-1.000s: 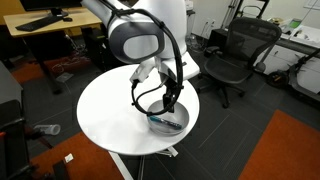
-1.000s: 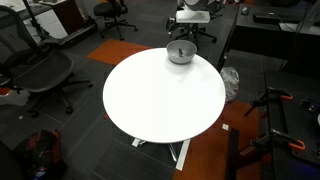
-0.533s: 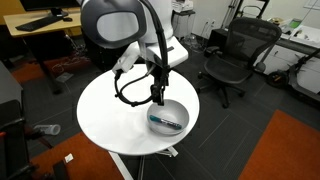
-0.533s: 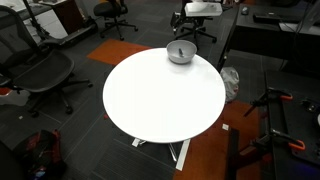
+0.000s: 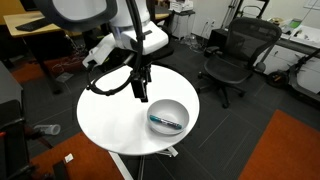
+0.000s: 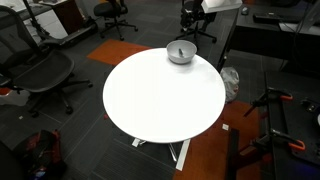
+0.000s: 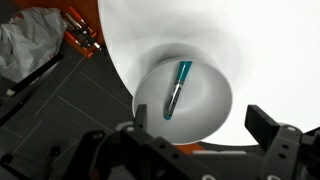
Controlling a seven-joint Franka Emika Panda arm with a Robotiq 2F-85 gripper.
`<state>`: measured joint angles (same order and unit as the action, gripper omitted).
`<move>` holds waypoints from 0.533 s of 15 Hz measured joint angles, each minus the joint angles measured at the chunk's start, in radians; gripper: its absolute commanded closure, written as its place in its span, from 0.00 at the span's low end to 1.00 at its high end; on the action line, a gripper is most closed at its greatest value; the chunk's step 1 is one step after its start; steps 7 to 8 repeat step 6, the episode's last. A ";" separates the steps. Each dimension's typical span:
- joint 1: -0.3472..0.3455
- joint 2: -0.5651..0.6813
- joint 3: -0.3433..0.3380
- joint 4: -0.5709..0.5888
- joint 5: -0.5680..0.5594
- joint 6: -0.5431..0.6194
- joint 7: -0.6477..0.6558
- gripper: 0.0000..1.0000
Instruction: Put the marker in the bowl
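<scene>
Bowl (image 5: 172,103) near bench (image 5: 105,120) edge, sole obstacle there; air over bowl open; my gripper (image 5: 139,97) hangs clear beside it.

The marker (image 7: 175,90), dark with a teal section, is lying flat inside the grey bowl (image 7: 212,100), which is sitting upright near the tabletop (image 5: 110,112) edge.

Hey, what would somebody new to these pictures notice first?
A white round table fills the scene in both exterior views, with a grey bowl near its edge. A teal-and-dark marker lies inside the bowl, clearest in the wrist view. The robot's claw hangs open and empty above the table, close to the bowl.
</scene>
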<state>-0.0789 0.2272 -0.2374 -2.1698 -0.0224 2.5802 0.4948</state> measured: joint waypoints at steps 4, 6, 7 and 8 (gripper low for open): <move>0.004 -0.052 0.004 -0.054 -0.028 -0.001 -0.001 0.00; 0.005 -0.058 0.004 -0.060 -0.031 -0.001 -0.001 0.00; 0.005 -0.058 0.004 -0.060 -0.031 -0.001 -0.001 0.00; 0.005 -0.058 0.004 -0.060 -0.031 -0.001 -0.001 0.00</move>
